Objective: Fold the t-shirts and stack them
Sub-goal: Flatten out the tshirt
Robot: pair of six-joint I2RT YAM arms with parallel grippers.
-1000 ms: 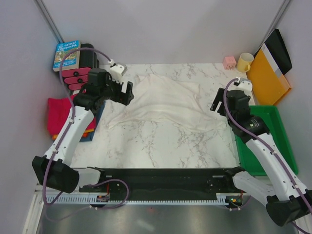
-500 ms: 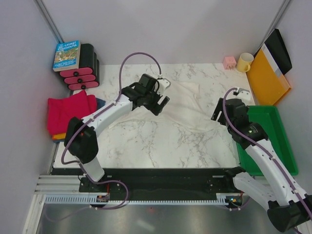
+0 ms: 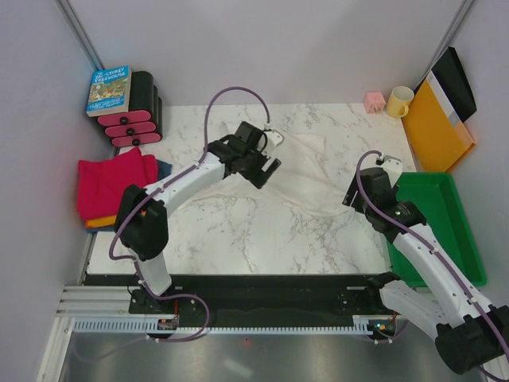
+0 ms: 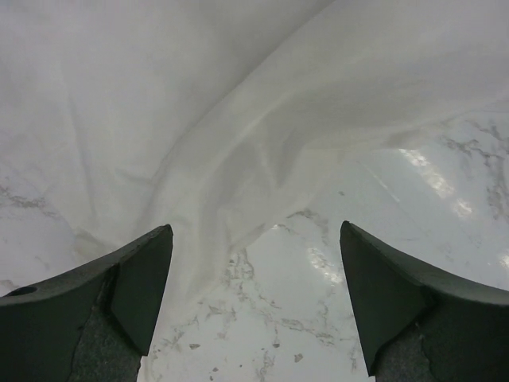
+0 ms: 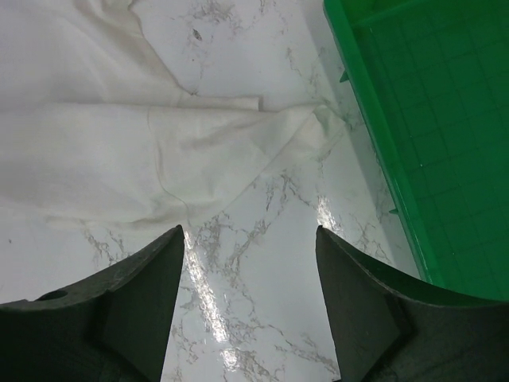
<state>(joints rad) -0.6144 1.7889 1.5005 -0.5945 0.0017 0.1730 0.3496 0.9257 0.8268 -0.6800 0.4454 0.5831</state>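
Cream-white shirt [image 3: 318, 169] lies spread, wrinkled; pink shirt [image 3: 110, 180] folded, well apart.

**Colours across the table**

We see a cream-white shirt [image 3: 310, 171] on a white marble table [image 3: 238, 239] veined in grey. At the left, a magenta-pink shirt [image 3: 107, 181] lies over an orange shirt [image 3: 96, 223], and a blue shirt [image 3: 163, 168] shows at its right edge. At the far left are a bright blue book [image 3: 109, 89] and black blocks [image 3: 134, 119] with pink fronts. On the right we find a green tray [image 3: 457, 231] with a grid pattern, a yellow-orange folder [image 3: 436, 127], a pale yellow mug [image 3: 399, 101] and a small pink cube [image 3: 374, 101]. The left arm [image 3: 179, 181] and right arm [image 3: 429, 255] are white and black, with purple cables [image 3: 231, 90].
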